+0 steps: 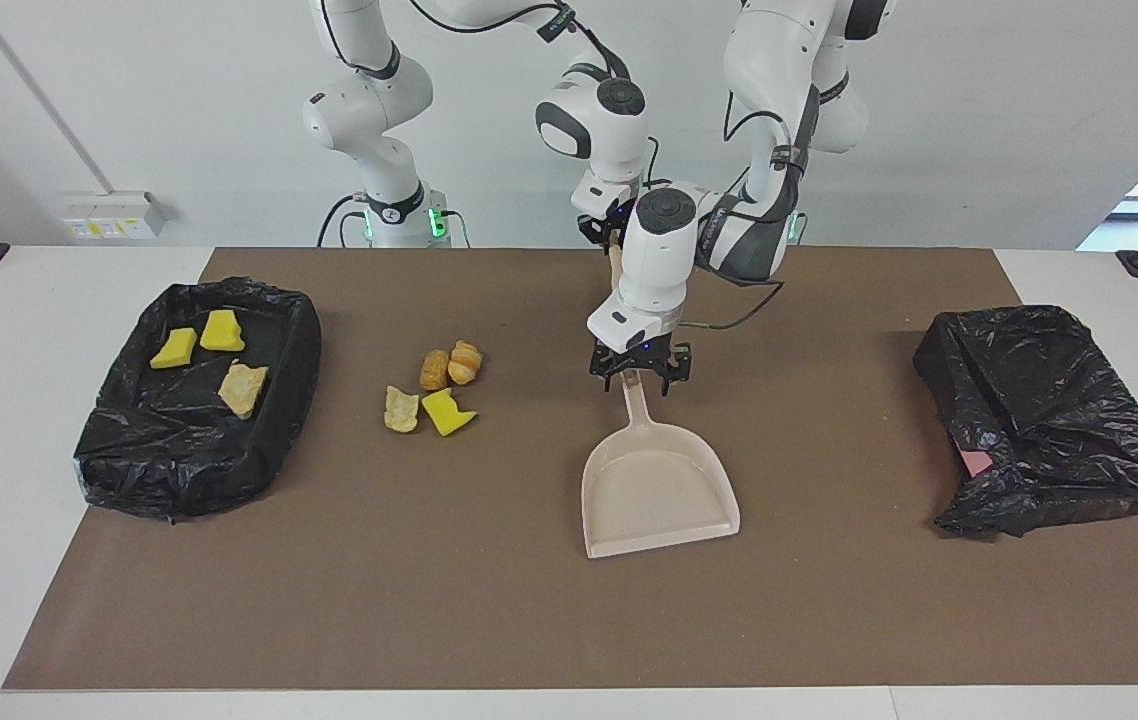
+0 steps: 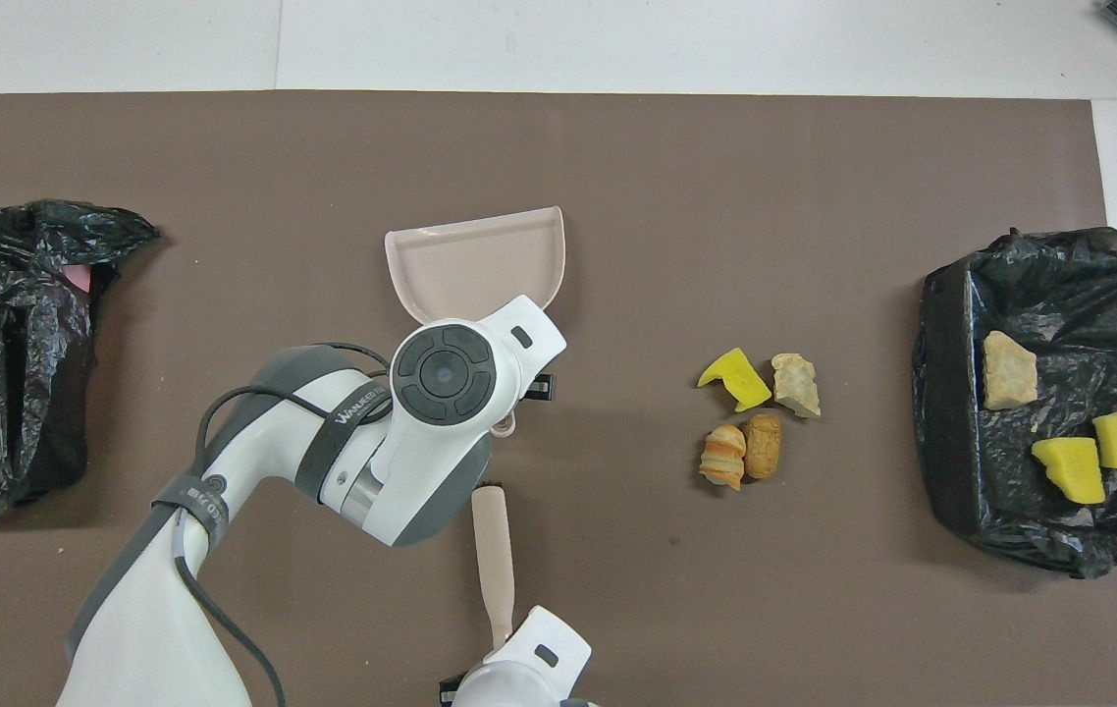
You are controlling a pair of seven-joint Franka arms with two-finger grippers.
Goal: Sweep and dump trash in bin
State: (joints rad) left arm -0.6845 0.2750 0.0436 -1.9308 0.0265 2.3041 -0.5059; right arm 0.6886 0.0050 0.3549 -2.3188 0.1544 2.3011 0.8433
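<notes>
Several scraps of trash lie in a cluster on the brown mat, and three more rest in the black-lined bin at the right arm's end. The beige dustpan lies flat mid-table with its handle pointing toward the robots. My left gripper is down at the tip of that handle, open, with a finger on either side. Nearer the robots, my right gripper is shut on the handle of a beige brush, partly hidden by the left arm in the facing view.
A crumpled black bag with something pink showing at its edge lies at the left arm's end of the mat. The trash cluster lies between the dustpan and the bin.
</notes>
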